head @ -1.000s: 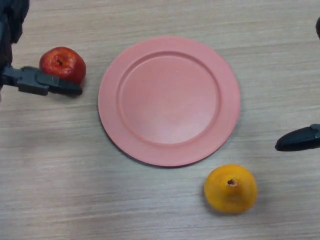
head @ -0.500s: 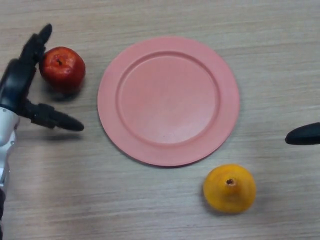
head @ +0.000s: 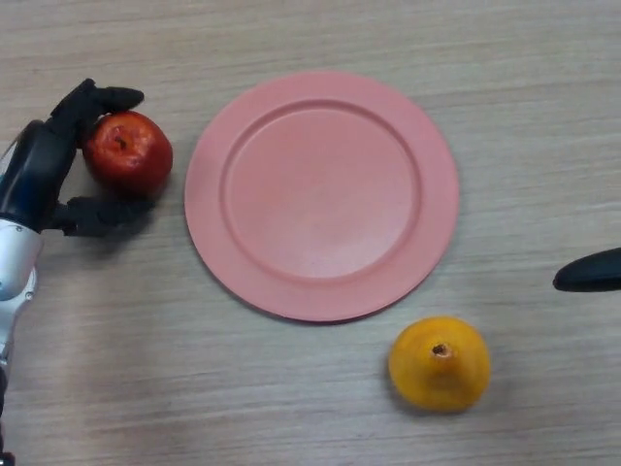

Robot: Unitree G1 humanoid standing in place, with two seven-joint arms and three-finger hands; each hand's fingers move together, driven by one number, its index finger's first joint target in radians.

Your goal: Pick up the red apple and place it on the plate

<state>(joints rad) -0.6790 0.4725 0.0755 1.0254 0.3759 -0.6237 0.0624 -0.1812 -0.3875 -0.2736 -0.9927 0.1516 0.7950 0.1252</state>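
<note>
The red apple (head: 128, 149) sits on the table just left of the pink plate (head: 321, 194). My left hand (head: 44, 170) is at the apple's left side, with its fingers curled over the far side and its thumb curled under the near side, closing round the apple. The plate holds nothing. Of my right hand (head: 589, 272) only a dark tip shows at the right edge, idle.
An orange fruit (head: 439, 362) lies on the wooden table (head: 291, 408) in front of the plate's right part.
My left hand has closed its fingers and thumb round the apple, which shifted slightly toward the plate. The right hand has barely moved.
</note>
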